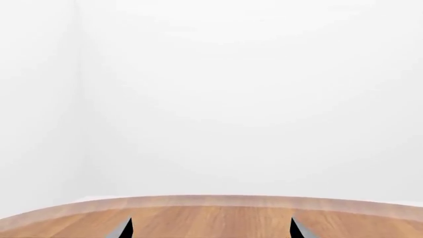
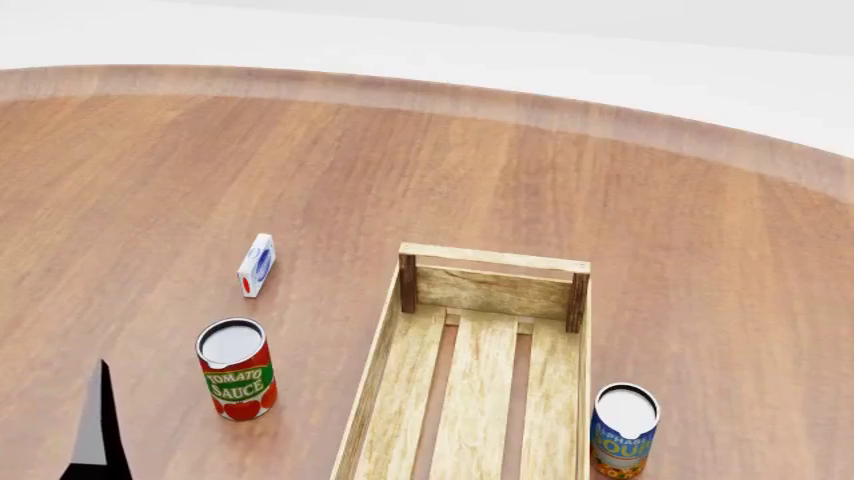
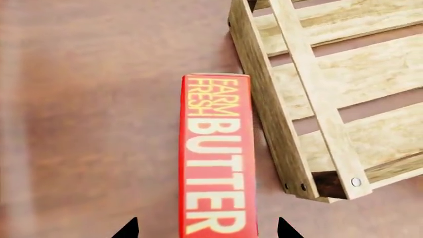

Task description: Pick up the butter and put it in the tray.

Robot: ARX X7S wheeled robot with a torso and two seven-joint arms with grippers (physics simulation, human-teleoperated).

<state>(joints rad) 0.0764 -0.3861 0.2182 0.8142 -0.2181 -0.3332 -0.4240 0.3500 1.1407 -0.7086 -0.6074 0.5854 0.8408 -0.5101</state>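
Directly under the right gripper [image 3: 206, 233] lies the butter [image 3: 217, 158], a red carton with yellow and white lettering, resting on the wooden bench [image 3: 99, 124]. The two dark fingertips [image 3: 127, 229] stand apart, one on each side of the carton's near end, not touching it, so the jaws are open. The butter's long side runs just beside the tray [image 3: 278, 129], close to one of its corner posts, outside the slatted crate.

From the head view, the tray [image 2: 387, 380] sits toward the bench's near edge, between a tomato sauce can [image 2: 236, 369] and a blue soup can [image 2: 625, 429]. A small white-blue carton [image 2: 256, 265] stands further in. The left gripper [image 1: 210, 230] hovers over bare wood facing the far curved edge, fingertips spread wide.
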